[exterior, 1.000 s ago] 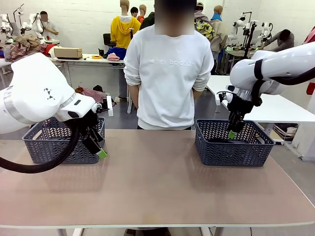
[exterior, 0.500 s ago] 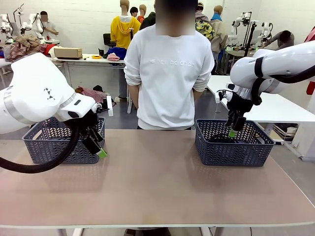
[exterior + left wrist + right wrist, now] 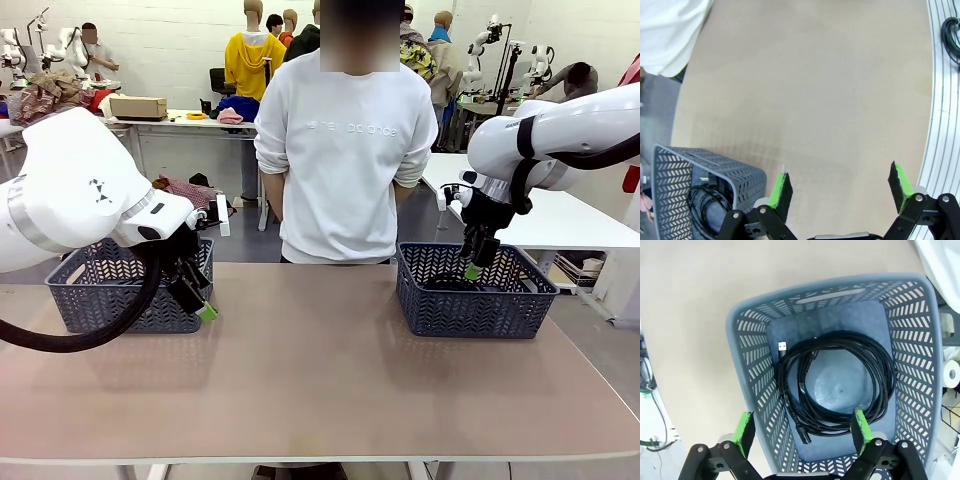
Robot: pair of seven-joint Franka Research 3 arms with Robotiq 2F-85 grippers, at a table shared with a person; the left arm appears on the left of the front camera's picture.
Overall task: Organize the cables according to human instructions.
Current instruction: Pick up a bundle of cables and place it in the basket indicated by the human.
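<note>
Black cables [image 3: 840,385] lie coiled on the floor of the grey basket [image 3: 747,390] below my right gripper [image 3: 802,432], a USB plug end at the coil's upper left. That gripper hangs open just above the basket's near part, nothing between its green pads [image 3: 744,432]; in the front view it is my right gripper [image 3: 473,264] over the right basket [image 3: 470,300]. My left gripper [image 3: 840,186] is open and empty over bare table, beside the left basket [image 3: 735,172], which holds another coiled cable [image 3: 705,207]. From the front, my left gripper [image 3: 200,298] sits at that basket's [image 3: 110,305] right front corner.
A person in a white sweatshirt [image 3: 345,150] stands at the far edge between the two baskets, hands behind the back. The tan tabletop [image 3: 320,380] stretches wide between and in front of the baskets. A loose cable [image 3: 952,35] lies past the table's edge.
My right gripper has opened wider over the right basket, with the cable left lying inside. The left arm has not moved.
</note>
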